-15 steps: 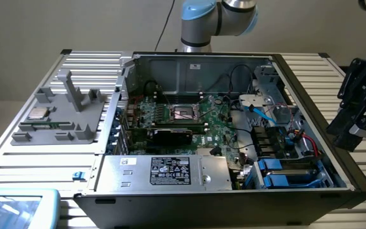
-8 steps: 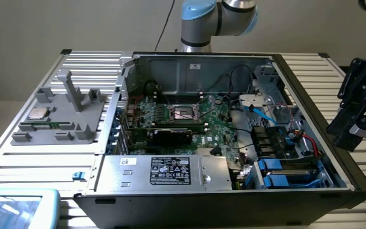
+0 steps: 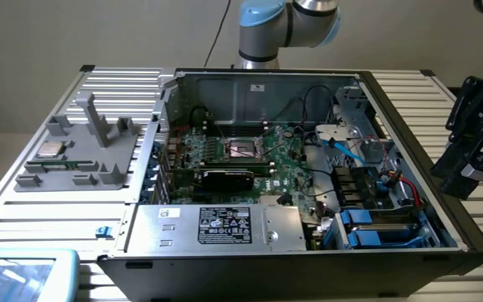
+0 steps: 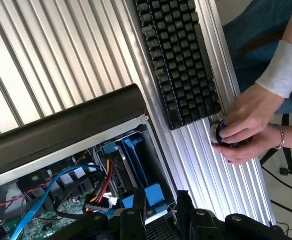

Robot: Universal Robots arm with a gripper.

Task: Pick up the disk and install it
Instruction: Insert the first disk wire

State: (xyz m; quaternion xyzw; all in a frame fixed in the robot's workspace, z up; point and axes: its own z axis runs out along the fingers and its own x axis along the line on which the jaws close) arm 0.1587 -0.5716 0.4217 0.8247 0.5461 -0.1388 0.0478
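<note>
My gripper (image 4: 161,197) hangs over the near corner of the open computer case (image 4: 65,125), its two black fingers (image 4: 138,210) apart with nothing clamped between them. In the exterior view the gripper (image 3: 461,177) is at the exterior view's right, just outside the case wall. Blue plastic drive frames (image 3: 367,226) sit in the drive cage at that corner. In the wrist view one blue frame (image 4: 135,157) stands edge-on with a thin metal divider of the cage beside it.
A black keyboard (image 4: 178,60) lies on the ribbed aluminium table (image 4: 50,55), and beside it a person's hands (image 4: 248,125) grip a small round object. A grey fixture (image 3: 82,151) carries a square chip (image 3: 51,149). A grey box with a black label (image 3: 224,228) and cables (image 4: 55,185) crowd the case.
</note>
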